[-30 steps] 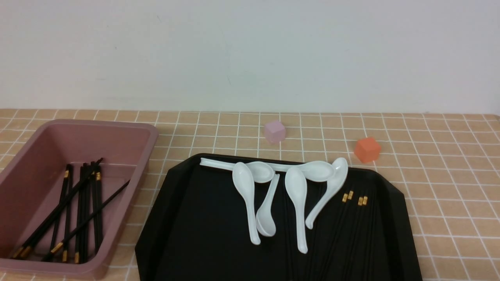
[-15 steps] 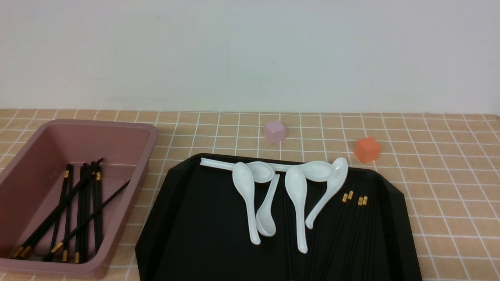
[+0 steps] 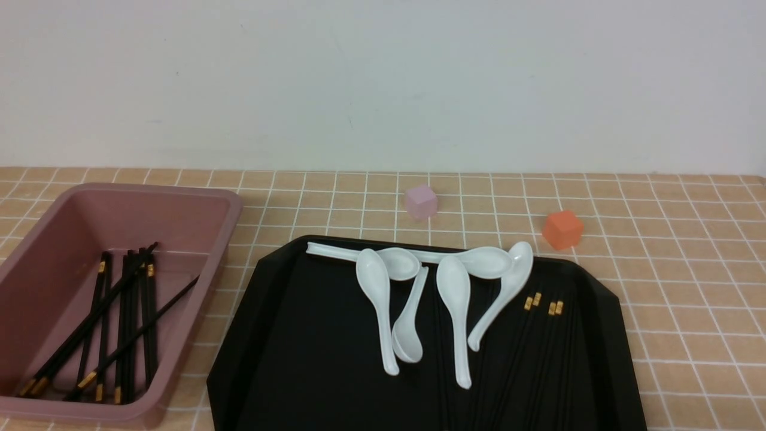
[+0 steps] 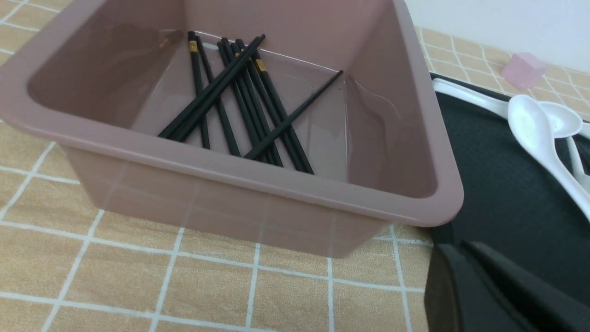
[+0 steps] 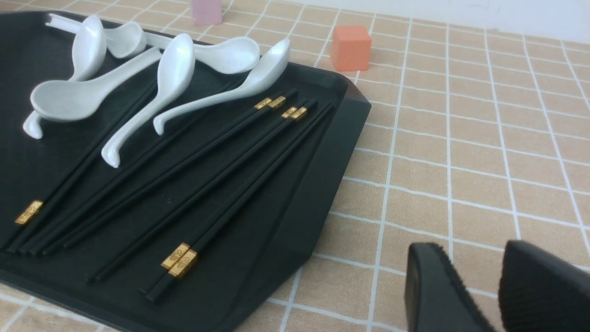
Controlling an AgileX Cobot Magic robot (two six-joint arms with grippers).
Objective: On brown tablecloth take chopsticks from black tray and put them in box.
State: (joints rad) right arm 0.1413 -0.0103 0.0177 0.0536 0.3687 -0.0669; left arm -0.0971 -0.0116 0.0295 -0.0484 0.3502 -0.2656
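The black tray (image 3: 299,335) lies on the brown tablecloth (image 3: 688,287). Several black chopsticks (image 3: 538,347) with gold bands lie on its right side, clearer in the right wrist view (image 5: 221,175). The pink box (image 3: 197,197) stands left of the tray with several chopsticks (image 3: 119,317) inside, also seen in the left wrist view (image 4: 239,101). My left gripper (image 4: 461,246) is shut and empty, low beside the box's near corner at the tray's edge. My right gripper (image 5: 470,256) is open and empty over the cloth, right of the tray. Neither gripper shows in the front view.
Several white soup spoons (image 3: 455,287) lie across the tray's far half, some over the chopsticks. A small pink cube (image 3: 421,202) and an orange cube (image 3: 562,229) sit on the cloth behind the tray. A white wall stands at the back.
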